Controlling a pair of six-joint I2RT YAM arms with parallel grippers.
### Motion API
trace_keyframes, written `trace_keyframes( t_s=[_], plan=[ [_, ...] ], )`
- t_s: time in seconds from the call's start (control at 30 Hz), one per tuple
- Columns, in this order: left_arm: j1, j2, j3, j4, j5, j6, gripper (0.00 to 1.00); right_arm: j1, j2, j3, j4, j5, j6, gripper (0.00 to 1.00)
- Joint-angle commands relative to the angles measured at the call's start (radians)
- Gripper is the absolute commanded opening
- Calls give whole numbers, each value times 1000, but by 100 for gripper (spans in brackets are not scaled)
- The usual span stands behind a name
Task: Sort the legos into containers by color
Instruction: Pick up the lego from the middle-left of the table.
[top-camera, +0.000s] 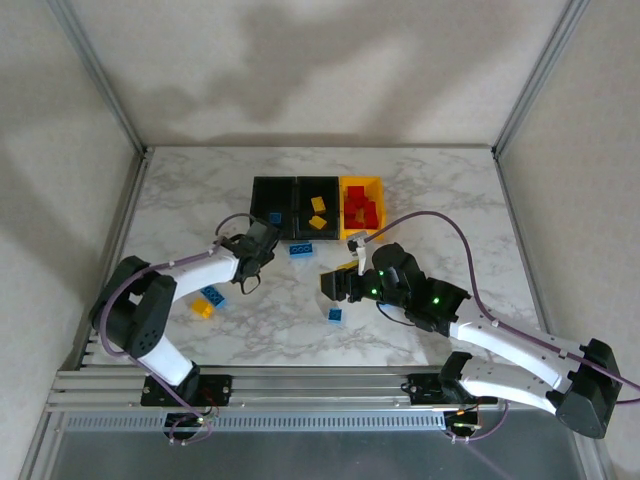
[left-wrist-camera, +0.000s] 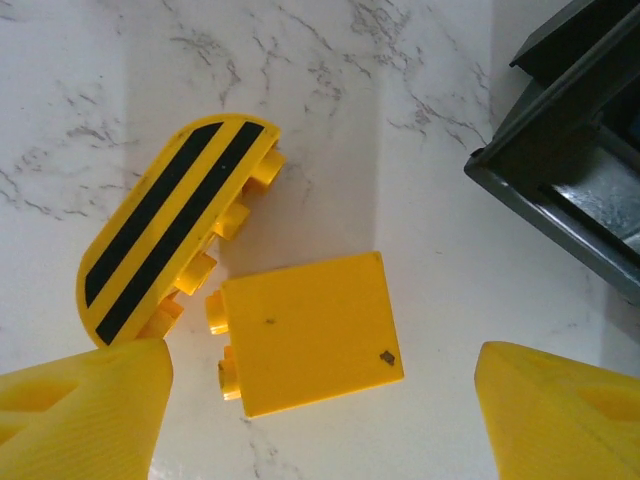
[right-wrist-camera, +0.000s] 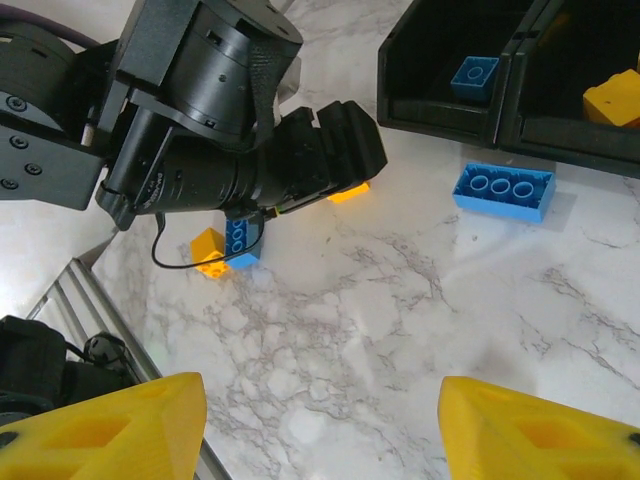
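TWO ARMS AT THE SORTING BENCH: the left pincer (top-camera: 260, 243) hangs spread wide over the white marbled bench (top-camera: 440, 200), just in front of the left black plastic bin (top-camera: 257, 197), the first in a joined row of three. Between its yellow fingers (left-wrist-camera: 80, 415), and apart from both, a square yellow plastic studded brick (left-wrist-camera: 310, 335) lies on its side; its studs point toward a rounded yellow plastic brick with two black stripes (left-wrist-camera: 175, 225) just beside it.

The left black plastic bin holds one small blue plastic brick (right-wrist-camera: 473, 75); the middle black plastic bin (top-camera: 318, 182) holds yellow plastic bricks (top-camera: 318, 204); the yellow-orange plastic bin (top-camera: 362, 181) at the right end holds red plastic bricks (top-camera: 360, 210).

A long blue plastic brick (right-wrist-camera: 503, 190), three studs showing, lies on the bench just in front of the black bins; a smaller loose blue brick (top-camera: 335, 315) sits near the right arm; a touching yellow-and-blue pair of bricks (top-camera: 207, 300) lies beside the left arm.

The right pincer (right-wrist-camera: 322, 395) hovers over bare marble; its fingers stand apart and grip nothing.
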Motion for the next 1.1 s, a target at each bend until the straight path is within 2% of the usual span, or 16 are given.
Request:
trace_keyframes(
  t_s=[0.0, 0.2, 0.33, 0.4, 0.57, 0.87, 1.07],
  plan=[
    [-3, 56, 23, -15, -9, -33, 78, 10, -15, -18, 18, 16, -1, 63],
    [1, 123, 41, -25, -44, -43, 74, 10, -27, -23, 10, 22, 0, 62],
    [-1, 135, 53, -23, -41, -33, 61, 10, -38, -27, 5, 36, 1, 62],
    [-1, 128, 55, -28, -40, -25, 50, 8, -38, -30, 6, 38, 2, 62],
    [-9, 49, 31, -46, -23, -3, 39, 10, -32, -34, 12, 39, 5, 62],
    [-60, -161, 66, -96, 54, 86, 37, 8, -55, -58, -20, 73, 27, 62],
    [-79, -123, 192, -36, 213, 199, 36, -7, -75, -80, -91, 196, 102, 62]
  ],
)
